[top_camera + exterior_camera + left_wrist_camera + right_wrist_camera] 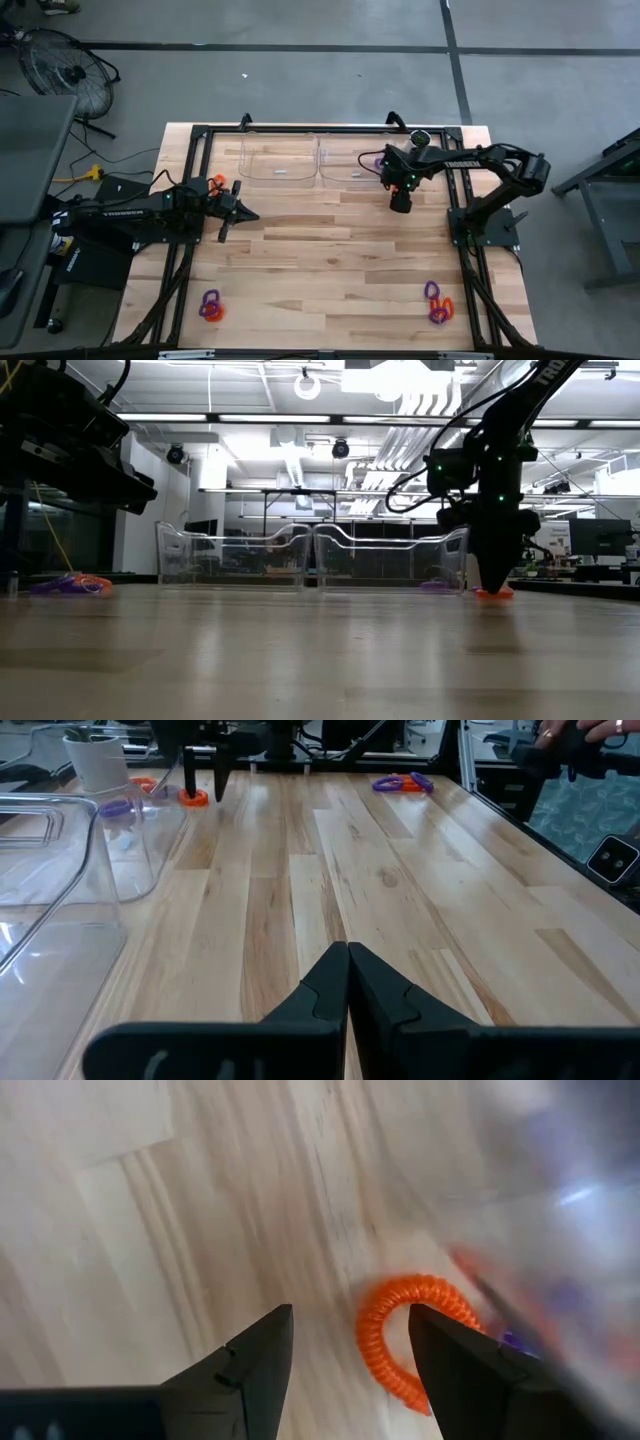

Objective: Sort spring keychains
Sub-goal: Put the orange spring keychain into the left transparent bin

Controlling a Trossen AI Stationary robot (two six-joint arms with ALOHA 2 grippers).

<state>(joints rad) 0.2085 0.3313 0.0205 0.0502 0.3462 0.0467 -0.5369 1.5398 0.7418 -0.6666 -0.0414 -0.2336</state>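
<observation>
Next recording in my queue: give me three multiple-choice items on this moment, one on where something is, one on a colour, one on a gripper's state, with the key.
1. Where is the right gripper?
A. Down at the table just in front of the two clear bins
B. Over the near left corner
C. Inside a bin

2. What colour is the spring keychain at the right gripper's fingertips?
A. Purple
B. Orange
C. White

3. How do the left gripper's fingers stand?
A. Wide open
B. Shut on a keychain
C. Shut, holding nothing

Key:
1 A, the high view shows it pointing down at the wood beside the bins, near the table's far right.
2 B, the right wrist view shows an orange coil by one finger, not yet gripped.
3 C, the left wrist view shows the two fingers pressed together with nothing between.
</observation>
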